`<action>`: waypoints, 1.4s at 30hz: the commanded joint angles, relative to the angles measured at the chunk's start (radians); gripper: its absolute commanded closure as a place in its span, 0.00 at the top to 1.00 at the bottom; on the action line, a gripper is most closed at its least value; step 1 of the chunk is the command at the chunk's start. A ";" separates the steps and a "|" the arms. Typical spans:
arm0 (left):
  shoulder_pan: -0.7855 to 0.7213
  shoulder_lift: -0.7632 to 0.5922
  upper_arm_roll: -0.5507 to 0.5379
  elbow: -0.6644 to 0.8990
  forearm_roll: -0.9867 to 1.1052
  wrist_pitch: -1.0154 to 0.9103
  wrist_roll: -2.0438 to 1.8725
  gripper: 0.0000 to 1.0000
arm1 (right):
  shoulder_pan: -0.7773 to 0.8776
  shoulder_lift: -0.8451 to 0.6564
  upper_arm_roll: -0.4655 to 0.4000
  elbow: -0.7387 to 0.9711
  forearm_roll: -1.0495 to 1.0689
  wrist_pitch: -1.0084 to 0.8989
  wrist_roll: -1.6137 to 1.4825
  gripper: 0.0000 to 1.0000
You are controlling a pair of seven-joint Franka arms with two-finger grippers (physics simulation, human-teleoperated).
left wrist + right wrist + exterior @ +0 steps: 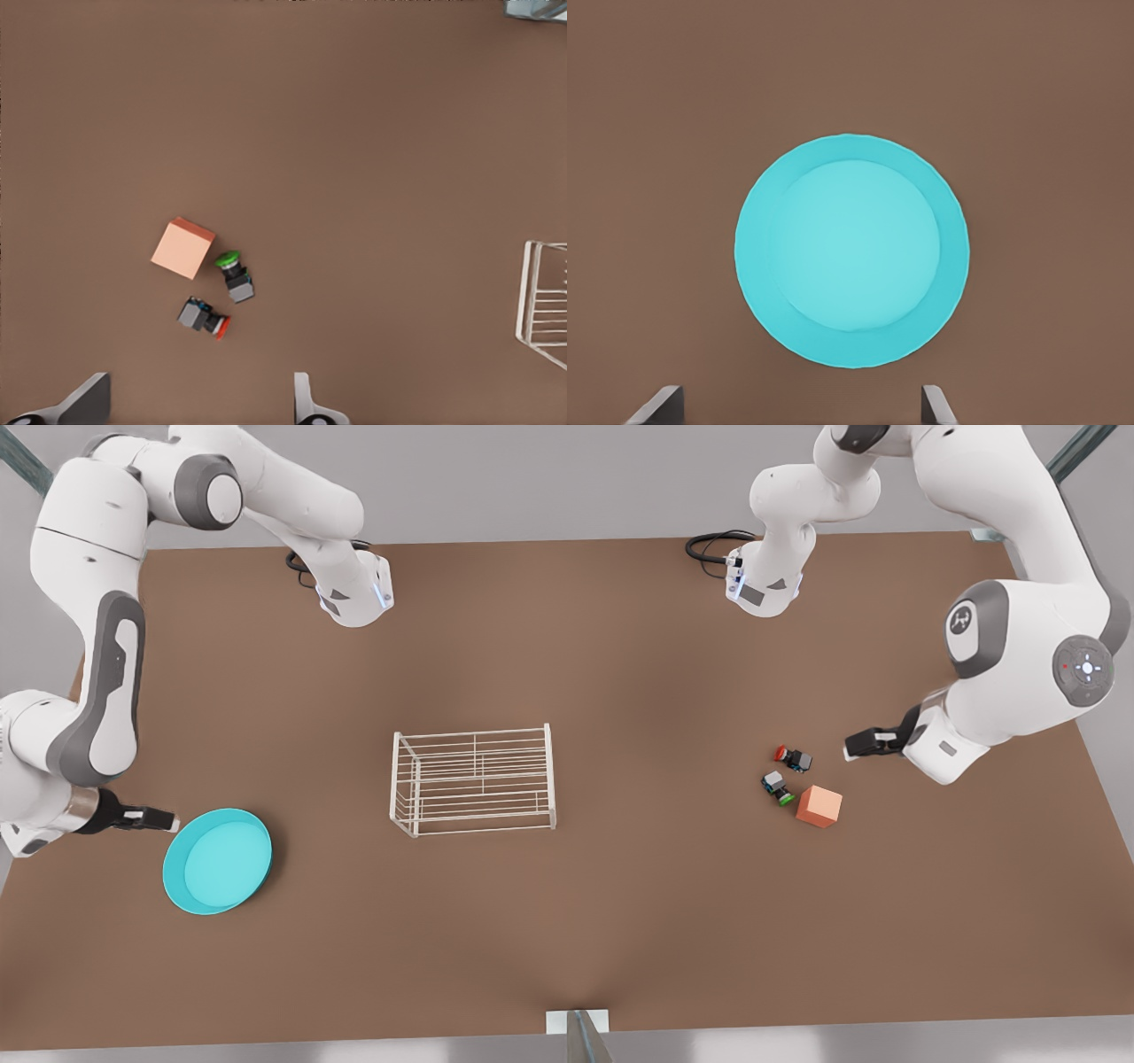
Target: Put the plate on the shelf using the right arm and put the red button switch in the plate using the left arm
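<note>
Plate [217,861] is seen flat on the worktop [620,921], at the front view's left, well apart from the shelf [474,779]. In the right wrist view the plate [851,250] is seen from straight above, nothing in it.

Shelf is seen upright at the worktop's middle, both tiers bare; one end of it [542,301] is caught at the edge of the left wrist view.

Red button switch [793,757] is seen on its side at the front view's right, well apart from the shelf. Green-capped switch [778,786] is just beside it, orange cube [819,805] next to that. The same trio is seen in the left wrist view: red button switch [204,317], green-capped switch [235,274], orange cube [182,249].

Right pincer [168,818] is held just beside the plate's rim, nothing gripped; in the right wrist view its fingers [656,405] are spread wide, plate between and beyond them.

Left pincer [850,746] is held near the red button switch, apart from it, nothing gripped; its fingers [84,403] are seen spread wide in the left wrist view.
</note>
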 commanded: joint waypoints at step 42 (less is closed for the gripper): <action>0.019 0.033 -0.003 0.020 0.004 0.057 -0.004 1.00 | -0.191 0.470 0.086 0.304 0.158 0.136 -0.436 0.43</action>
